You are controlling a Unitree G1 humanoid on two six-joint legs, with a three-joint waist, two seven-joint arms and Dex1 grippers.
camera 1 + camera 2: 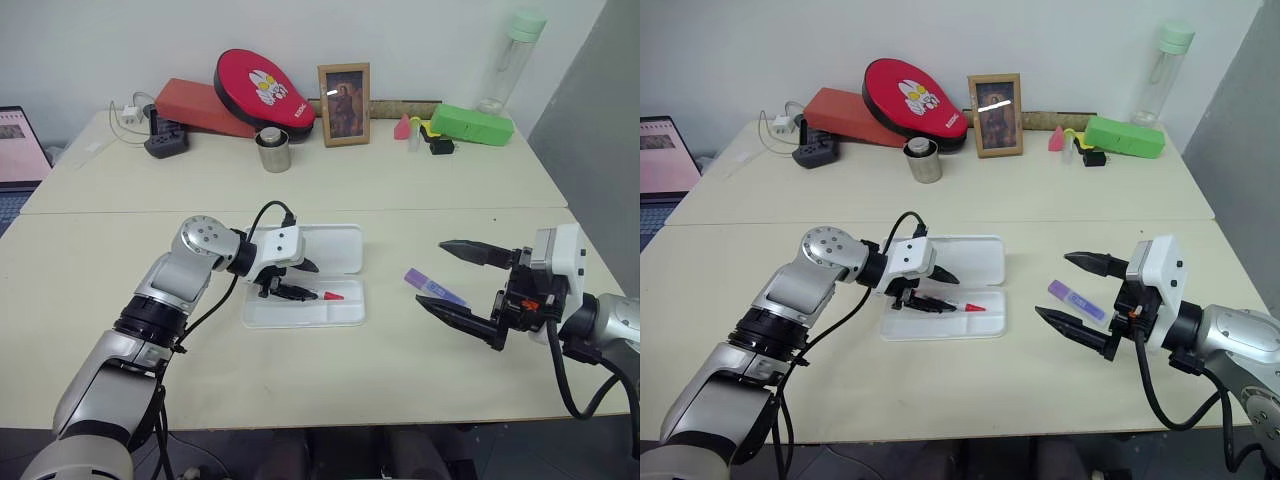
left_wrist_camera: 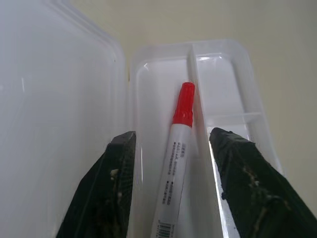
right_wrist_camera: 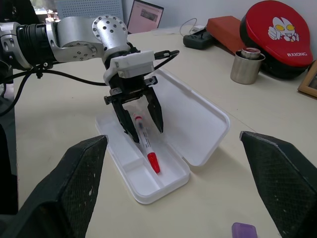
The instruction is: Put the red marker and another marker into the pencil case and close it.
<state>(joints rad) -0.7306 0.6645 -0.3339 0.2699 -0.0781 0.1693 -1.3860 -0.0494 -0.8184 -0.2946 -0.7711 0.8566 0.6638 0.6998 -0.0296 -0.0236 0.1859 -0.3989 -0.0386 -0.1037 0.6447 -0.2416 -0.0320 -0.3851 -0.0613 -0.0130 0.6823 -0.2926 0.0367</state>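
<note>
We read the red marker point(image 2: 179, 148) as lying in the open pencil case point(image 1: 345, 262), left gripper point(image 3: 143, 126) released astride it. Purple marker point(image 1: 435, 288), at the case's 3 o'clock, comes next; right gripper point(image 1: 462, 284) spread wide, high above the table.

Red marker point(image 2: 177, 163): white barrel with fine dark print, red cap. Pencil case point(image 1: 345, 255): plain white, semi-translucent plastic. Purple marker point(image 1: 434, 287): purple cap, pale lilac body. Left gripper point(image 3: 142, 118): black fingers on a white housing; right gripper point(image 1: 462, 285): black fingers with a textured surface, white housing. Bench point(image 1: 300, 380): uniform pale cream. Round pad point(image 1: 263, 88) at the rear: red face, black rim, white cartoon figure. Flat block point(image 1: 195, 107) beneath it: brick red. Picture frame point(image 1: 344, 104): light wood. Box point(image 1: 471, 125): bright green. Cup point(image 1: 272, 150): bare silver metal. Bottle point(image 1: 509, 60): clear with a pale green lid.
</note>
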